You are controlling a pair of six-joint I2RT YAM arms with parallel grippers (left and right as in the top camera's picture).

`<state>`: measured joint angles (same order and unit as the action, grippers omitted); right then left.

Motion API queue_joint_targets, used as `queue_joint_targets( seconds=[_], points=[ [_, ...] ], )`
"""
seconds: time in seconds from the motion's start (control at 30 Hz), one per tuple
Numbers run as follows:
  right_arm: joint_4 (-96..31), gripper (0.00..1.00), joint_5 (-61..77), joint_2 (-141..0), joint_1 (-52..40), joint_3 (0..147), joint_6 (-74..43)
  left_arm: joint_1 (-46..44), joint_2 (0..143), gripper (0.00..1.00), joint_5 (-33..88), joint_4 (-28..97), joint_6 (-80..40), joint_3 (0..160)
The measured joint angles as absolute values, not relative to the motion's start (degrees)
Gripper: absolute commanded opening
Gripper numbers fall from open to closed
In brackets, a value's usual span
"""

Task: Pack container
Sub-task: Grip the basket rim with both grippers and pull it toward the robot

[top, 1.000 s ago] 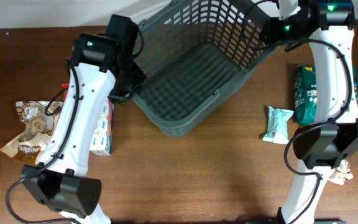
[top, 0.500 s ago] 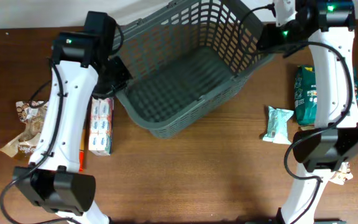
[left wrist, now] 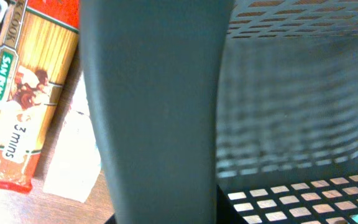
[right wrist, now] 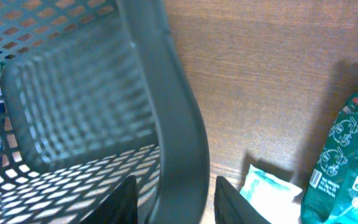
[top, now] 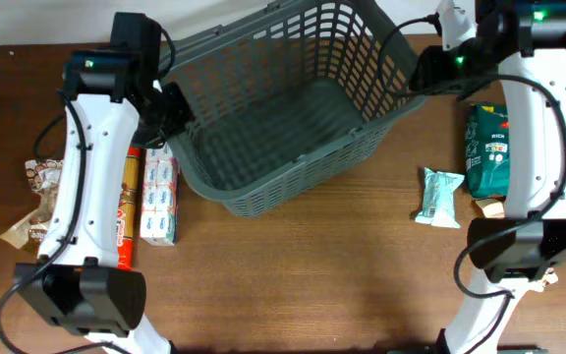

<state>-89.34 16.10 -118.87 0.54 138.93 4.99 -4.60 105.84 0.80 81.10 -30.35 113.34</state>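
The near strip of the brown worktop [top: 312,285] holds only the two arm bases. At the near right corner one brown packet [top: 548,278] shows under the right arm [top: 540,128], mostly hidden.

Further in, by the left edge, lies a heap of crumpled brown and white wrappers [top: 42,197]; how many cannot be told. Beside it lies one red spaghetti packet [top: 126,211], lengthwise from near to far. Touching that is a row of white and blue packs [top: 160,197], their number unclear. The left arm [top: 82,187] crosses above these, partly covering them.

Toward the right edge there is one pale green packet [top: 438,197]. Just beyond it lies one dark green bag [top: 486,147], partly under the right arm.

The one container [top: 293,128] stands at the middle of the far edge, askew, with a corner pointing toward the near edge. The white and blue packs lie just beside its left side.

The left fingers [top: 172,101] are at its left rim. The rim fills the wrist view, and they are closed on it. The right fingers [right wrist: 126,200] stand on either side of the right rim, still partly open.
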Motion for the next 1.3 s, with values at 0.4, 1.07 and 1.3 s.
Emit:
queue_joint_targets(
  seconds=[0.4,1.07,1.3],
  points=[
    [-89.5,0.37,15.8,-118.5,-0.6,139.0,5.0,-3.7,106.9,0.02,1.1,80.0,-27.8,114.3],
    [-88.3,0.11,14.4,-117.4,-1.4,137.0,-1.7,-3.6,107.1,0.02,-2.0,77.2,-24.9,114.3],
    [-88.0,0.04,14.5,-116.8,-1.4,135.9,-2.6,-3.6,107.1,0.02,-2.0,77.1,-24.8,114.3]
  ],
)
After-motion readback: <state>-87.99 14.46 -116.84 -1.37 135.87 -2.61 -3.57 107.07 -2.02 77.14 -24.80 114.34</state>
